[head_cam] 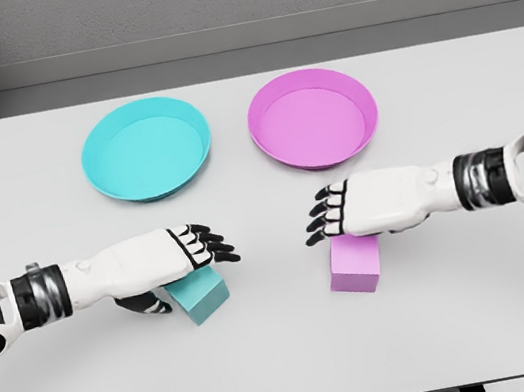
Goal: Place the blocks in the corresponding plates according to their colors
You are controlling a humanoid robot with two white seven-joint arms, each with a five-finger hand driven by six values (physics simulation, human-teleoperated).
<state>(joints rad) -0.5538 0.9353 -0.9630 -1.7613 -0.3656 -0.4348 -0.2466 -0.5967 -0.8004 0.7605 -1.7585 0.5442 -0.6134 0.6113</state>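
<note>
A cyan block [201, 295] lies on the white table, partly under my left hand [187, 260], whose black fingers stretch over its top and whose thumb rests at its left side. A pink block [353, 265] lies to the right, its upper edge covered by my right hand [332, 216], which hovers over it with fingers spread. Neither block looks lifted. Farther back stand a cyan plate [105, 137] on the left and a pink plate [271, 103] on the right, both holding nothing.
The white table [292, 363] ends at a front edge near the bottom of the view and a grey wall rises behind the plates. Both forearms come in low from the sides.
</note>
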